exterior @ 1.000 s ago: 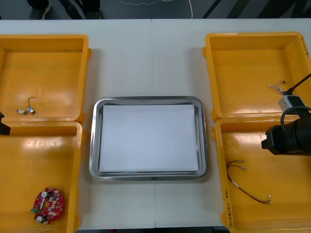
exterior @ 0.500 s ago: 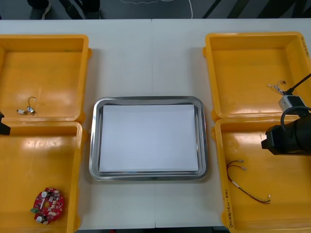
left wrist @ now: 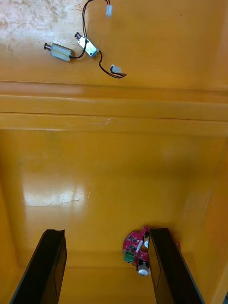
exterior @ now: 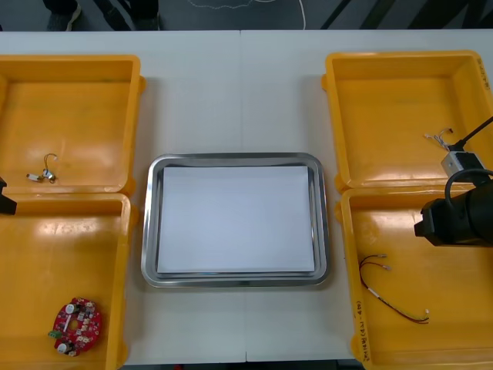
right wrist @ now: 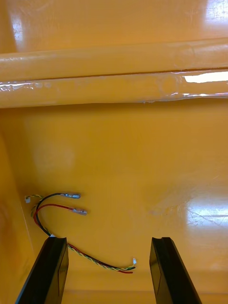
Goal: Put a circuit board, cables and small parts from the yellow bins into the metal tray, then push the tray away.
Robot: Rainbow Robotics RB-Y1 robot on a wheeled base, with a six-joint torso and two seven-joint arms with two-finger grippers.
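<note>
Print on a yellow bin (exterior: 360, 324) is unreadable.

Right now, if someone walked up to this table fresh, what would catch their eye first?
The metal tray, white inside, sits mid-table between four yellow bins. The round red circuit board stands out in the near left bin, close by the open left gripper; the open right gripper hangs over the red and yellow cable in the near right bin.

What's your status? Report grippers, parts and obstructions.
Left gripper open beside circuit board. Right gripper open above red and yellow cable. Metal tray holds nothing yet. Nothing in the way.
</note>
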